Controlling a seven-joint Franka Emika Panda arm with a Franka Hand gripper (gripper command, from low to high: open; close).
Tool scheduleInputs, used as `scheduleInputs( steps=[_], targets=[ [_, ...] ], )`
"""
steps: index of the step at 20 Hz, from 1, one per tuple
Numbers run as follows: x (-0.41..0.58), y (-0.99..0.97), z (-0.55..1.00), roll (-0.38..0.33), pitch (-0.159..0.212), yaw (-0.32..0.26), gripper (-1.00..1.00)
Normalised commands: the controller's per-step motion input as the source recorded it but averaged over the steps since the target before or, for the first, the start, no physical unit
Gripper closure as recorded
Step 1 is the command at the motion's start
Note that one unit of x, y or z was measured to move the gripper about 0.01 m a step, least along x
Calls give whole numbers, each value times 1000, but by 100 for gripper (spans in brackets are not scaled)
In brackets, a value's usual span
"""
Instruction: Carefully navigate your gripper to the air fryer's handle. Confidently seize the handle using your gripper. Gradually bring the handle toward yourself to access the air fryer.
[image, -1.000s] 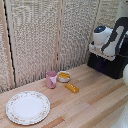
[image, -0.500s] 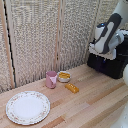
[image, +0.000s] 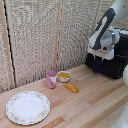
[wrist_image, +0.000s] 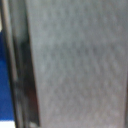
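Note:
The black boxy air fryer (image: 113, 67) stands on the wooden table at the exterior view's right. The white and grey arm reaches down from the upper right, and my gripper (image: 101, 56) hangs right against the fryer's upper front. The hand covers that spot, so the handle is hidden. The fingers are too small and dark to show how they stand. The wrist view is a close blur of grey textured surface (wrist_image: 75, 60) with a blue strip (wrist_image: 5, 75) along one edge. No handle can be made out there.
A pink cup (image: 51, 79), a small bowl with yellow contents (image: 64, 76) and an orange object (image: 72, 88) sit mid-table. A flowered white plate (image: 28, 107) lies at the exterior view's left front. A woven folding screen (image: 40, 35) closes off the back.
The arm's hand has moved slightly on the level against the air fryer's front. The fryer's front has shifted slightly left; the other objects have not moved.

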Motion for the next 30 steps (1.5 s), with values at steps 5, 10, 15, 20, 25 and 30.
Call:
scheduleInputs(
  steps=[5,10,15,20,25,30],
  targets=[
    [0,484,173,99,3,-191,100],
    [0,455,146,106,6,-201,100],
    [0,479,106,90,5,-205,100],
    [-51,711,34,36,-8,-144,100],
    [-79,869,-170,-67,-32,-50,100],
    [-88,890,-143,-82,-19,-24,100]
  ],
)
